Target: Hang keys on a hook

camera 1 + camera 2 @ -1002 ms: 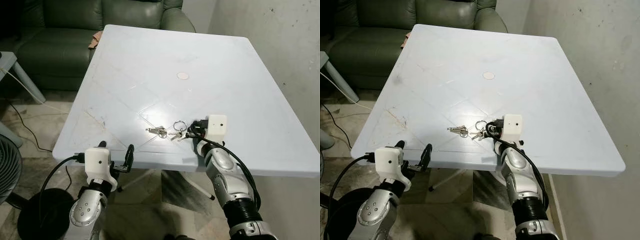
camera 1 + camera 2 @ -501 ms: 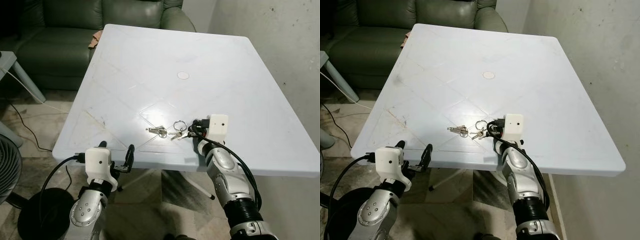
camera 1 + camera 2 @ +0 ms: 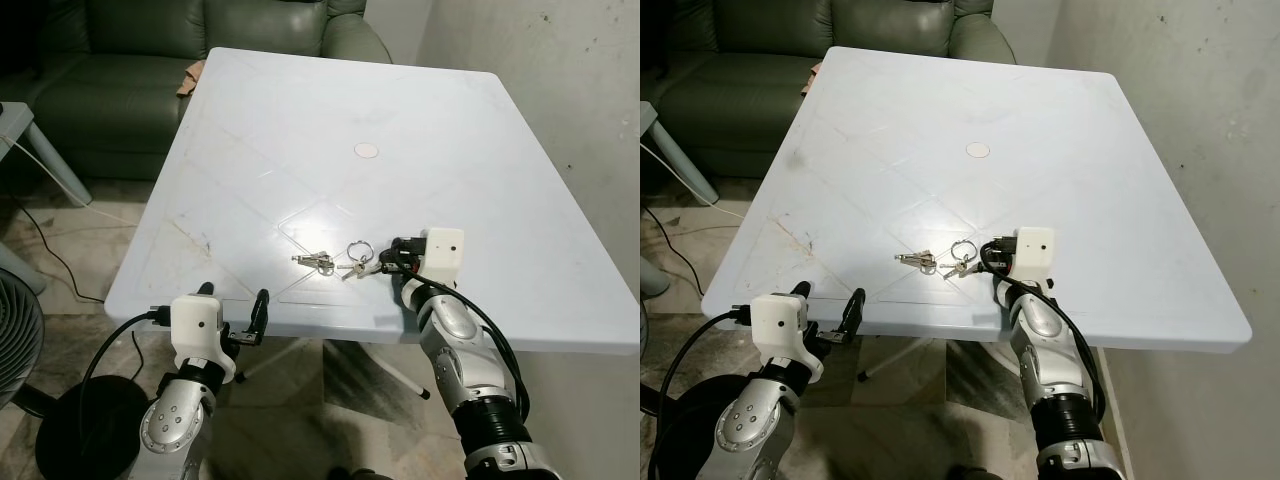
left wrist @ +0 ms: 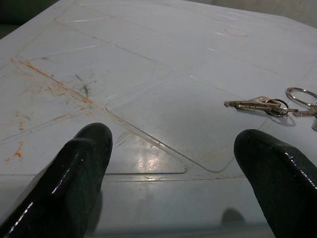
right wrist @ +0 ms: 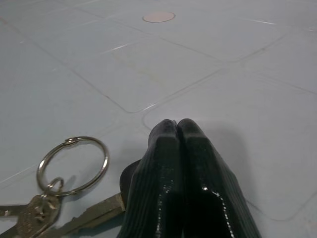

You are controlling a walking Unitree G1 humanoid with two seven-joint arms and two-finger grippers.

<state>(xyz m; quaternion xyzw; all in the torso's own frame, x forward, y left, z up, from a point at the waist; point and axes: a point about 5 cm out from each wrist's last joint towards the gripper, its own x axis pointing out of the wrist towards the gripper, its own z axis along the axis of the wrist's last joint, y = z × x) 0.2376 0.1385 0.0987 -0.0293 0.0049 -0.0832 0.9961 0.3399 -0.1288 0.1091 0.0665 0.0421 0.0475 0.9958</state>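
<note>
**Right claw pressed together beside the keys, ring not caught**

Currently your right gripper [image 3: 398, 256] sits low on the white table [image 3: 300, 130] with its two black fingers [image 5: 183, 163] pressed together. The right wrist view shows no key and no ring pinched between them. One key's blade runs under or against the finger's side; whether it is trapped, you cannot tell.

The keys [image 3: 340, 262] lie flat on the table, just beside that claw's tips, on the side toward the left arm. The bunch's long axis runs roughly across the table's near edge: key ring [image 5: 73, 163] nearest the right claw, a separate cluster of keys [image 4: 257, 104] further off toward the left.

Your left gripper [image 3: 232, 310] hangs just above table height with its fingertips over the table's near edge, fingers spread wide apart, holding nothing. It stands well apart from the bunch; the right arm is plainly nearer.

No hook can be made out. Judgement: the pick-up is not yet made. You would likely need to part the right fingers and straddle the ring or a key blade. Flat metal on smooth plastic may skate away.
</note>
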